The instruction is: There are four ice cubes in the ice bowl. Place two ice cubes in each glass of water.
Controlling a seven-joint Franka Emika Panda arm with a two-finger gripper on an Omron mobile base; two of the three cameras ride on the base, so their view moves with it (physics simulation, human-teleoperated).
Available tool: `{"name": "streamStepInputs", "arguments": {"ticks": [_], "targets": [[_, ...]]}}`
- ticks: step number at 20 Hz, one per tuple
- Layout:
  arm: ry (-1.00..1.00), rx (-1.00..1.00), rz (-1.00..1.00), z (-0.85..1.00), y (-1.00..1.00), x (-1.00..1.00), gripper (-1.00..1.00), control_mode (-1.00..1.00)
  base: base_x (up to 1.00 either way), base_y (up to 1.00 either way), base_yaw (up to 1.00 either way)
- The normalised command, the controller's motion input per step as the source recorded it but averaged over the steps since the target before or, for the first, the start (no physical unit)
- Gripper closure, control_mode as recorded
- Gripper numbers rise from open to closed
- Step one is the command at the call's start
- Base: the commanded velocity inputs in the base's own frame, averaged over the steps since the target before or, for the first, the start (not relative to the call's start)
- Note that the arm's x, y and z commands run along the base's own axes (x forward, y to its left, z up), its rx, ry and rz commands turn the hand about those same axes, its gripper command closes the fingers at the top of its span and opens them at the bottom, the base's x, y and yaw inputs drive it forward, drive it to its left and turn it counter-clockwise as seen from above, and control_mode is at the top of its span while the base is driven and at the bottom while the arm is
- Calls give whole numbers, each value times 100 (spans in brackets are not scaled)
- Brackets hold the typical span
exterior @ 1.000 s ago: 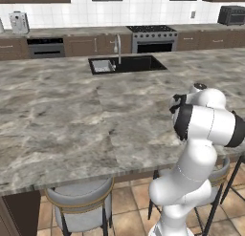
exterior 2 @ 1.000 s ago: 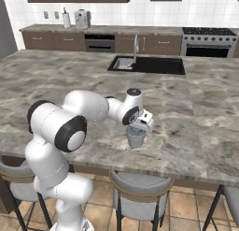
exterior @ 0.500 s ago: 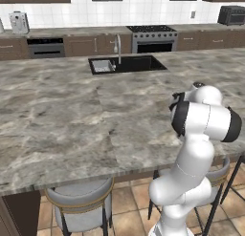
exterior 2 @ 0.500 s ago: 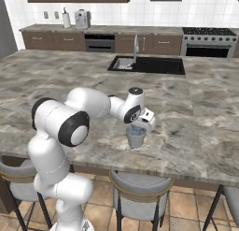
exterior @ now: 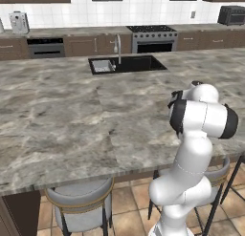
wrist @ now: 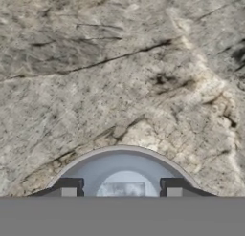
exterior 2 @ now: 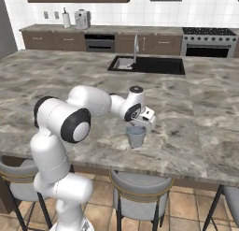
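The hand [exterior 2: 140, 123] hangs directly over one glass of water [exterior 2: 136, 136], which stands near the front edge of the tabletop [exterior 2: 196, 113]. In the hand view the fingertips [wrist: 68, 188] stand apart with a pale ice cube [wrist: 122, 188] between them, inside the rim – whether it is gripped or released cannot be told. Judged progress: one delivery under way – the other cubes appear outstanding

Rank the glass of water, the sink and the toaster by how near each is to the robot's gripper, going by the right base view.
From the gripper:
1. Glass of water, directly beneath it at the counter's near edge.
2. Sink, set in the counter's far side.
3. Toaster, on the back counter, far left.
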Motion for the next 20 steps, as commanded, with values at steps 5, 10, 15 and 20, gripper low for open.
{"name": "streamStepInputs", "arguments": {"ticks": [5,10,15,20], "targets": [[0,0,0,0,0,0,-100,-100,0,0,0],[-8,0,0,25,1,-68,-100,-100,0,0,0],[-21,0,0,50,16,-85,-100,-100,0,0,0],[-16,-2,0,9,26,-22,-100,-100,0,0,0]]}}
